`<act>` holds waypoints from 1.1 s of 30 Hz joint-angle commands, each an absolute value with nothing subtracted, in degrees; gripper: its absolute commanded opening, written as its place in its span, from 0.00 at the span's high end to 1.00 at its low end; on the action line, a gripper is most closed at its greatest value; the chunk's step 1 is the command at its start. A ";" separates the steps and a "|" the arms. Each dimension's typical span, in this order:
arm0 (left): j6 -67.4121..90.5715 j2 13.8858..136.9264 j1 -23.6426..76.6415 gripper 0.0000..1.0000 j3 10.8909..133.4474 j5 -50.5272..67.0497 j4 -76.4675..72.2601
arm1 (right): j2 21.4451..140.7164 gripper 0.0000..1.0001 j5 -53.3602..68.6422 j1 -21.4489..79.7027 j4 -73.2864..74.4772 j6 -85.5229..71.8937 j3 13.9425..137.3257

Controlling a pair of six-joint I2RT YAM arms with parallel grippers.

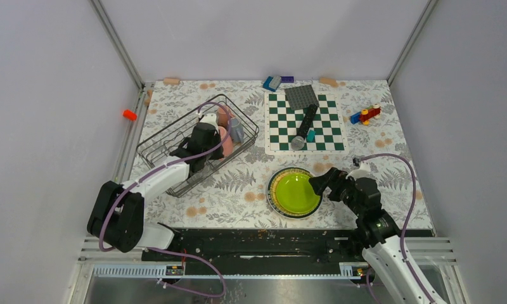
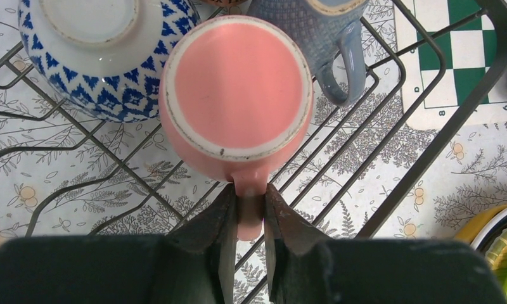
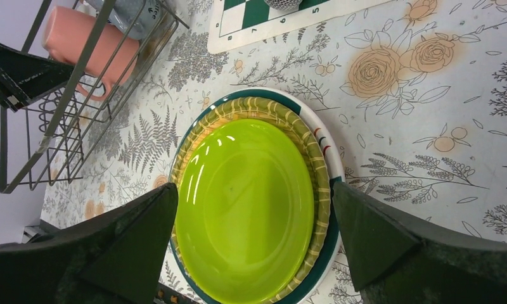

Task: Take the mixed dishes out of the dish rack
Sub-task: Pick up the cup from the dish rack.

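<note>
**Top external view.** The dark wire dish rack [image 1: 165, 144] is lying at an angle on the left part of the floral-patterned worktop [image 1: 238, 183]. The left gripper [image 1: 216, 140] is reaching into the rack at the pink ceramic mug [image 1: 225, 140]. The grey-blue ceramic mug [image 1: 236, 130] is standing just beside the pink one, near the rack's right corner. The lime-green plate [image 1: 293, 192] is lying outside the rack on top of a plate stack, near the front edge of the worktop. The right gripper [image 1: 319, 180] is hovering at the stack's right rim. The green-white checkered board [image 1: 305, 123] is lying behind the stack.

**Left wrist view.** The left gripper [image 2: 249, 209] is clamping the handle [image 2: 249, 218] of the pink ceramic mug [image 2: 237, 88]. Its two fingers [image 2: 216, 228] are closed almost fully, pressing on both sides of the handle. The mug's unglazed base is facing the camera. The blue-and-white patterned bowl [image 2: 86, 63] is sitting base-up to the mug's left, and the grey-blue ceramic mug [image 2: 327, 31] is sitting to its right. All three are inside the dark wire dish rack [image 2: 428, 107].

**Right wrist view.** The right gripper [image 3: 252, 190] is spread wide and holding nothing, with one finger showing at each side of the stack. The lime-green plate [image 3: 251, 240] is resting in the yellow-orange striped plate [image 3: 301, 139]. That plate is resting in the white plate with a green-red rim [image 3: 332, 174]. The fingers are not touching the stack. The pink ceramic mug [image 3: 80, 44] is showing inside the dark wire dish rack [image 3: 54, 120] at the upper left.
</note>
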State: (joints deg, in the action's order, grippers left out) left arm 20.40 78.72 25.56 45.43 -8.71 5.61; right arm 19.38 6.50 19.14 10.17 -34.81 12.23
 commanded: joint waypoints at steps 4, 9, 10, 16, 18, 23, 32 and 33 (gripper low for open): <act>20.63 72.29 25.40 1.00 46.06 -9.07 3.54 | 16.58 0.00 4.61 19.51 11.59 -34.79 12.63; 21.64 67.78 25.40 1.00 43.22 -9.44 0.44 | 15.94 0.00 5.52 19.51 11.33 -34.85 12.57; 22.19 67.03 25.40 1.00 42.98 -10.09 0.45 | 15.77 0.00 5.54 19.51 11.29 -34.84 12.57; 24.21 61.97 25.40 1.00 40.78 -11.40 -1.55 | 14.73 0.00 5.77 19.53 11.20 -34.80 12.62; 25.01 59.45 25.40 1.00 39.32 -11.57 -3.24 | 14.45 0.00 6.28 19.51 10.80 -34.77 12.56; 27.71 52.55 25.40 1.00 34.88 -10.13 -9.37 | 14.15 0.00 9.60 19.51 6.47 -35.73 11.78; 36.04 43.00 25.40 1.00 28.12 -3.16 -21.27 | 18.53 0.00 18.11 19.51 -13.93 -44.14 9.13; 36.90 42.39 25.40 1.00 27.93 -1.77 -22.04 | 19.98 0.00 18.74 19.51 -14.88 -44.27 10.03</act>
State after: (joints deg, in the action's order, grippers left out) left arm 31.62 46.02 25.54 27.68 -7.38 -6.15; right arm 16.51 13.80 19.14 -2.57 -40.27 9.02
